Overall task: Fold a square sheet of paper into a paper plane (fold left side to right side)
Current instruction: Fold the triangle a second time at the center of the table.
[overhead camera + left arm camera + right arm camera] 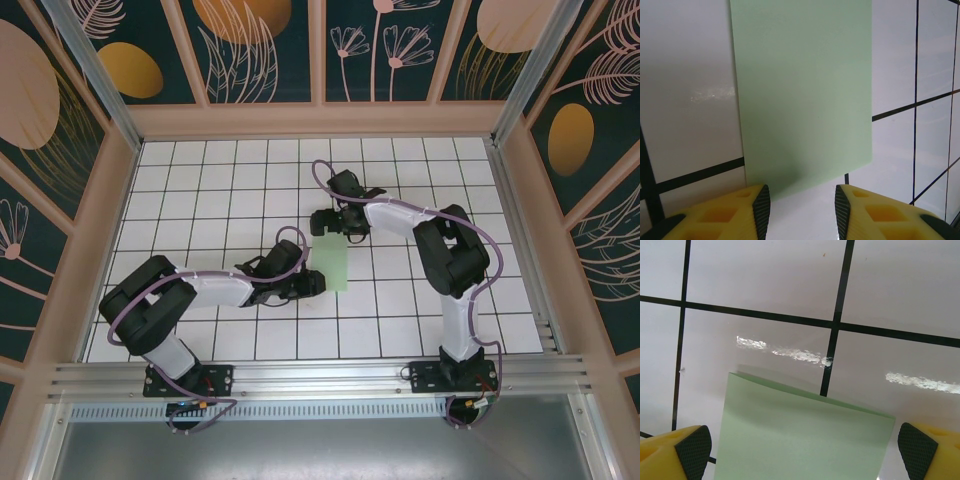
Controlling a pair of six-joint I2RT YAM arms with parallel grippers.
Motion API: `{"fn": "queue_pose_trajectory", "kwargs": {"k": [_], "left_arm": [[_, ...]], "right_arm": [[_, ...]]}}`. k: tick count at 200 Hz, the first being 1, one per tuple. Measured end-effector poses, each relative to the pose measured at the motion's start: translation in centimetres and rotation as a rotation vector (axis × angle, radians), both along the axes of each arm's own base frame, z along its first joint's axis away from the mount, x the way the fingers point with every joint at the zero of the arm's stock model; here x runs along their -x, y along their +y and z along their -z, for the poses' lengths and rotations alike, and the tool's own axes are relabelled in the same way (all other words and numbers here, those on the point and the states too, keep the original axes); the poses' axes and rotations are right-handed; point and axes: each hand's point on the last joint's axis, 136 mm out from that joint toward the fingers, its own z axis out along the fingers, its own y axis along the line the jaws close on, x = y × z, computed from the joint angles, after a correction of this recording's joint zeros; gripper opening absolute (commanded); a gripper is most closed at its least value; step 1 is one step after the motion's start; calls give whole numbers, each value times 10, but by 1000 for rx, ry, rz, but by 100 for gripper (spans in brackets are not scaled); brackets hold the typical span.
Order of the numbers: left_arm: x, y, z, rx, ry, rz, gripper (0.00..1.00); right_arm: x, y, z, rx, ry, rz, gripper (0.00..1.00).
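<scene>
The paper (pixel 330 268) lies flat near the middle of the white-tiled worktop (pixel 200 180), a pale green narrow rectangle, longer than it is wide, its long sides running roughly away from the arm bases. The left arm (pixel 215 288) reaches in from the left to the sheet's near left corner, and the right arm (pixel 400 215) bends round to its far end. In the left wrist view the left fingers (pixel 761 207) stand apart with nothing between them, their black pads just short of the paper's (pixel 802 95) near edge, bare tile showing in the gap. In the right wrist view the right fingers (pixel 692 452) are spread wide on either side of the paper (pixel 805 440), close to its long edges without pressing them. There the sheet's end edge bows up slightly off the tile and casts a faint shadow. Dark panels with leaf and flower patterns (pixel 260 45) wall the worktop in.
</scene>
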Motion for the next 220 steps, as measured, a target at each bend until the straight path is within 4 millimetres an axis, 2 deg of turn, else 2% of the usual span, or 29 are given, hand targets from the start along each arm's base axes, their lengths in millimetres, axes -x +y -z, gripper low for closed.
{"fn": "queue_pose_trajectory", "kwargs": {"k": [50,92,193,220], "left_arm": [[0,0,0,0,0,0,43],[0,-1,0,0,0,1,43],[0,-1,0,0,-1,1,43],[-1,-1,0,0,0,1,43]], "right_arm": [[3,2,6,-10,18,-4,99],[4,3,7,-20,22,-1,94],[20,14,0,-108,72,-21,90],[22,15,-10,-119,63,-20,90]]}}
